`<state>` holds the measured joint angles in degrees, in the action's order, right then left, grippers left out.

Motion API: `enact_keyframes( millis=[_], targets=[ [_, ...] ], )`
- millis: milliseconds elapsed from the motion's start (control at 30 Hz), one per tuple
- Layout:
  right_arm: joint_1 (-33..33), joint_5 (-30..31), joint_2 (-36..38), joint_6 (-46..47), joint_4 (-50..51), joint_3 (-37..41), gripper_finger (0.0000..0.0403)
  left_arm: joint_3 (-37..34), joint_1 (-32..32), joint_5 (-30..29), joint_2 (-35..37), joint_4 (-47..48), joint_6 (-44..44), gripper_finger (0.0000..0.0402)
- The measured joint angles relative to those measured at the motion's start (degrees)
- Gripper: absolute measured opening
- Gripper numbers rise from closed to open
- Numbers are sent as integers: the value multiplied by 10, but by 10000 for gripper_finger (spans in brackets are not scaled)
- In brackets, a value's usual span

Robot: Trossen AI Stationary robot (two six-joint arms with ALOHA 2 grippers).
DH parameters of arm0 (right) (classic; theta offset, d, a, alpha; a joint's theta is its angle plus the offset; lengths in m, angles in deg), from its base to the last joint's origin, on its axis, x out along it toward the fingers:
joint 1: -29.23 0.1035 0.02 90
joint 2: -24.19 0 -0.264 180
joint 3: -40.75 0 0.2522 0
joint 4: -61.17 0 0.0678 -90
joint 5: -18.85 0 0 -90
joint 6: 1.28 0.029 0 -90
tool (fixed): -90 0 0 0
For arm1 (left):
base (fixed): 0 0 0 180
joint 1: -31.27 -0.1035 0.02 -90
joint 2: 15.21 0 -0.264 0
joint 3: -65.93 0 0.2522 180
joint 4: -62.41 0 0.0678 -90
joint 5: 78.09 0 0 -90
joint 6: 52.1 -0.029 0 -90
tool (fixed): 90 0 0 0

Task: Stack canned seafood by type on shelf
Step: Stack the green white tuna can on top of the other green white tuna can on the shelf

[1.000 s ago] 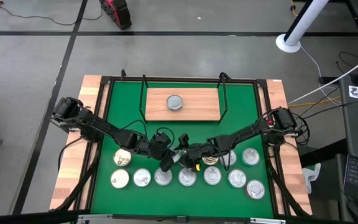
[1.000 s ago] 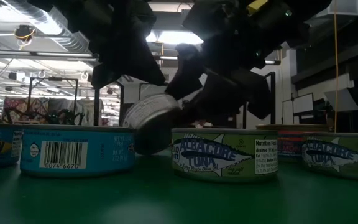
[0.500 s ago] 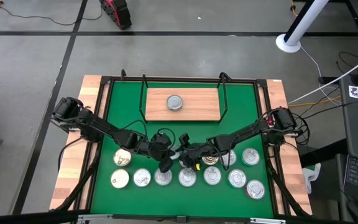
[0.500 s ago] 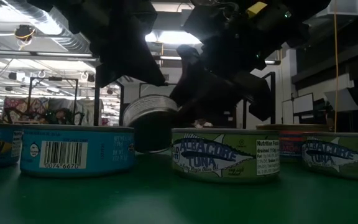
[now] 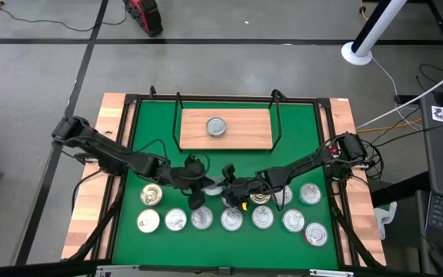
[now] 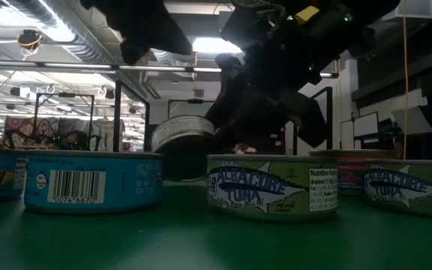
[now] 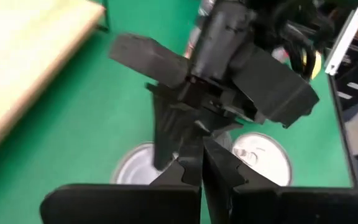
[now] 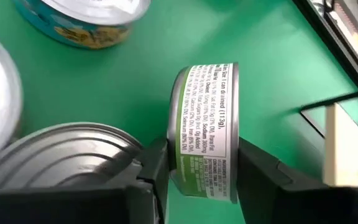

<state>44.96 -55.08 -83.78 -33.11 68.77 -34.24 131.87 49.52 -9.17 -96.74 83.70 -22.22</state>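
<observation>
The tin in hand (image 8: 205,134), green-labelled, is turned on its edge between the fingers of the right gripper (image 5: 223,187), which are closed against its two flat ends. In the high view this grip sits near the centre of the green mat (image 5: 298,123), just above the row of tins. The low view shows the same tin (image 6: 182,142) tilted, its lower edge at or just above the mat; contact cannot be confirmed.

The shelf (image 5: 241,137) stands at 12 o'clock from the grip, well apart. One silver-lidded tin (image 5: 216,127) stands on its board. No stack has been started there.

The remaining tins (image 5: 261,218) lie in a rough double row at 6 o'clock, spreading toward 4 and 8 o'clock, about a dozen in number, unsorted.

The left gripper (image 5: 196,198) hangs just beside the right one, at its 9 to 10 o'clock, fingers pressed together and empty.

Assessment: the task is at an early stage. One tin is placed, one is in the grip and not yet delivered, and the bulk is untouched. Sorting by type is wholly outstanding.
</observation>
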Motion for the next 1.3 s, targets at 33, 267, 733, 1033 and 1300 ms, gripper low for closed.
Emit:
enact_keyframes(
  millis=[33, 267, 733, 1033, 1300],
  targets=[
    [0, 9, 0, 0, 1, -1, 129, 0, 0, -7, 11, 12, -5, 0],
    [0, 55, 0, -2, 46, -49, 131, 0, 0, -44, 65, 85, -32, 0],
    [-48, 186, 0, -64, 176, -171, 133, 0, 0, -74, 104, 156, -103, 0],
    [-142, 204, 0, -92, 183, -179, 133, 0, -1, -91, 104, 196, -120, 0],
    [-217, 105, 0, -92, 184, -179, 134, 0, -1, -92, 104, 206, -121, 0]
  ],
)
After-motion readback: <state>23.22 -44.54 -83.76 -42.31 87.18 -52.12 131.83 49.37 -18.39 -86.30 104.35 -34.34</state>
